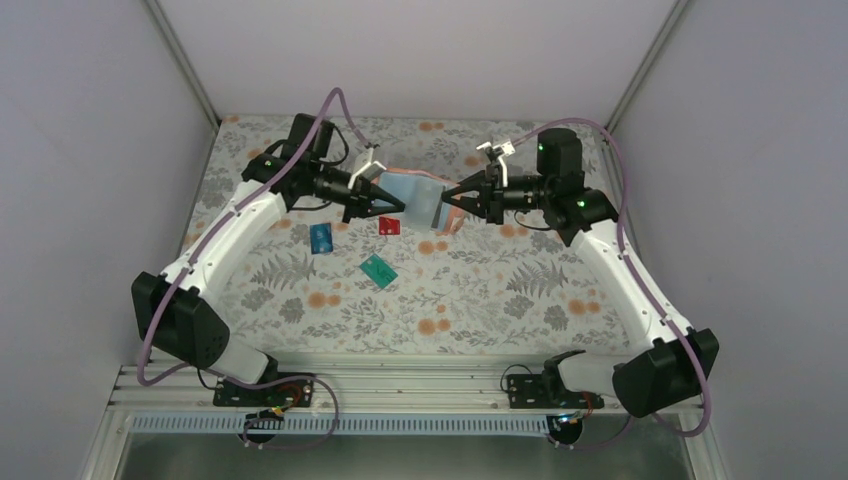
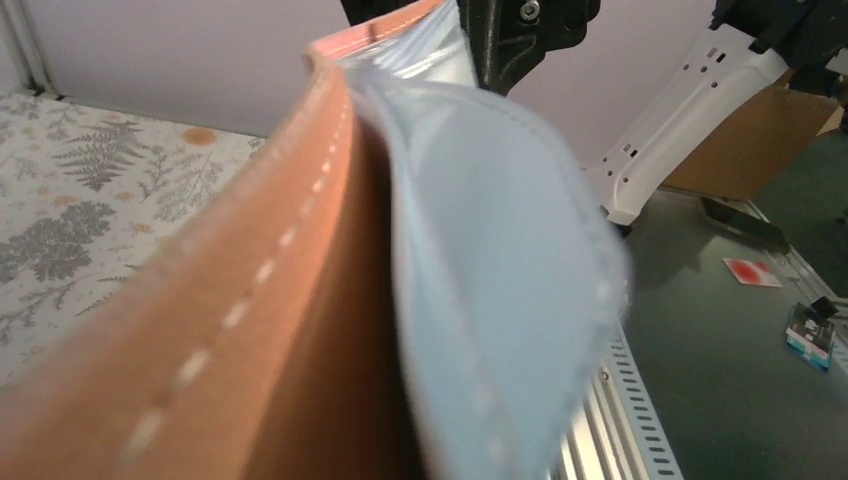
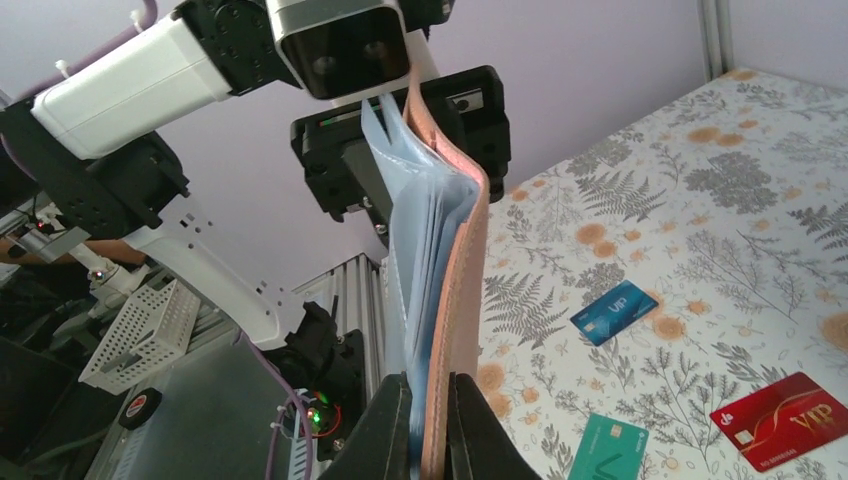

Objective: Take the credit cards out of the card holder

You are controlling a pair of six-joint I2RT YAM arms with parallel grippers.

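Blue, teal, red credit cards (image 1: pixel 378 270) lying flat, L pincer (image 1: pixel 378 207), R pincer (image 3: pixel 430 388) both gripping card holder (image 3: pixel 462 260)

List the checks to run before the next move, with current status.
1. right gripper clamped on card holder: ok.
2. left gripper gripping the holder's other end: ok.
3. Holder held above the table: ok.
4. blue card, red card, teal card out, flat on the table: ok.
5. Cards remaining in the sleeves: cannot tell.
6. A free gripper to pull a card: not ok, both hold the holder.
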